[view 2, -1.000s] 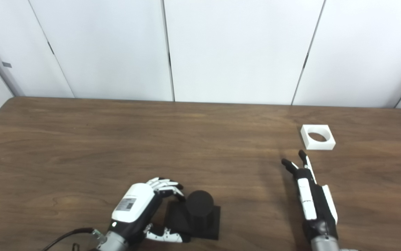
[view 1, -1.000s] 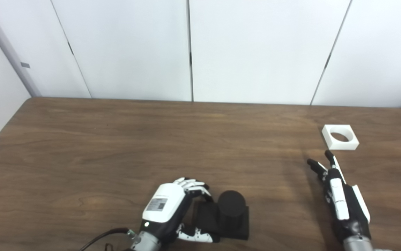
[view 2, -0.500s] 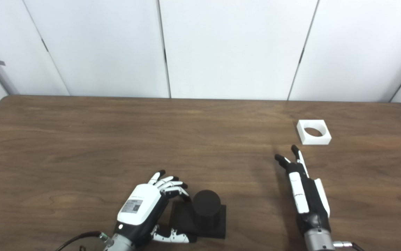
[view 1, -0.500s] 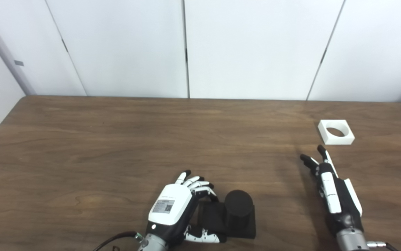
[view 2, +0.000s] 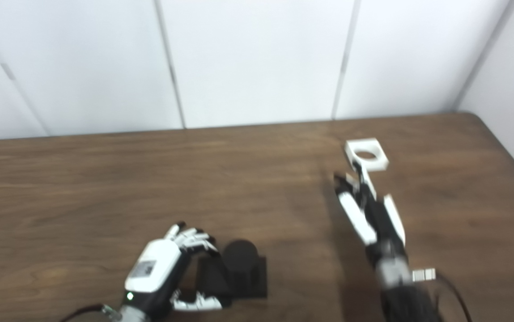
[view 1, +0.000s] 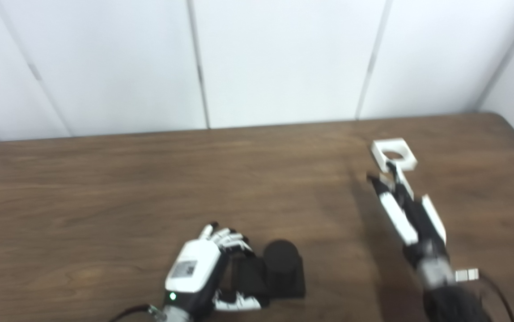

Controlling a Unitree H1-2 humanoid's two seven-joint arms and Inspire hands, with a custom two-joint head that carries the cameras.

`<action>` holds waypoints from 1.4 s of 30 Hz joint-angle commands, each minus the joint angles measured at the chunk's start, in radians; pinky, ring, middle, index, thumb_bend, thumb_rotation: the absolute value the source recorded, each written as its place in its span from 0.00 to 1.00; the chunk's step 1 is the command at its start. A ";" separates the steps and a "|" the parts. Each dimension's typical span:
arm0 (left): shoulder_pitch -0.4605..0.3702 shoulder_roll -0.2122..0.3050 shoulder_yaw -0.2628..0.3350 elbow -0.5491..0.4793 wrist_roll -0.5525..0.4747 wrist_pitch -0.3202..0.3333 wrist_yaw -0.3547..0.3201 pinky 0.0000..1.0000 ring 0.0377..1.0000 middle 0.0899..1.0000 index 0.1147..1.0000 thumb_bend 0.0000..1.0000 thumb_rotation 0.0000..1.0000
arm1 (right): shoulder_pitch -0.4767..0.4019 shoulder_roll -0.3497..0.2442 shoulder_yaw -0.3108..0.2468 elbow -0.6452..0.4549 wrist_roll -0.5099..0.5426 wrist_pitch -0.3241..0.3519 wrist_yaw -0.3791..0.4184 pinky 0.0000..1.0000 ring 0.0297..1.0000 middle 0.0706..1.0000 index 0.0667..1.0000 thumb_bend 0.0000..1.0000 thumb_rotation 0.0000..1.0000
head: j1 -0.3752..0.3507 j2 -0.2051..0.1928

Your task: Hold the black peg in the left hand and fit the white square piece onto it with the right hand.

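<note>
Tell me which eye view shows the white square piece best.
Neither is clearly better. In the right eye view the white square piece has more bare table beside it. The left eye view shows the same piece, equally blurred, the right hand reaching its near edge.

- The desk (view 1: 104, 179) looks like dark brown wood or wood-look laminate with long streaked grain, smooth, with a soft sheen toward 12 o'clock.
- The black peg (view 1: 280, 257) and its square base are matt black, plastic by the look, with no glare.
- The white square piece (view 1: 393, 154), at 2 o'clock on the desk, is matt white, smooth, seemingly plastic.
- The left hand (view 1: 203, 273) has a glossy white shell, apparently hard plastic, over black parts, with a printed label on its back.
- The right hand (view 1: 406, 210) shows the same white shells over black; blur hides finer texture.
- The wall panels (view 1: 283, 58) behind are smooth, flat, matt white.
</note>
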 commanded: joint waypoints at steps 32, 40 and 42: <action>0.008 0.060 0.035 0.014 0.000 0.021 -0.094 1.00 0.87 0.77 0.42 0.52 0.05 | -0.557 -0.510 0.283 0.293 -0.572 0.208 0.415 1.00 1.00 1.00 0.97 1.00 0.22 | -0.063 0.008; 0.010 0.058 0.036 0.011 -0.003 0.021 -0.094 1.00 0.87 0.76 0.42 0.52 0.05 | -0.685 -0.548 0.372 0.442 -0.707 0.190 0.515 1.00 1.00 1.00 0.99 1.00 0.22 | -0.065 0.001; 0.011 0.057 0.037 0.012 -0.006 0.021 -0.093 1.00 0.87 0.76 0.42 0.52 0.05 | -0.716 -0.554 0.393 0.480 -0.725 0.182 0.531 1.00 1.00 1.00 0.99 1.00 0.22 | -0.065 0.001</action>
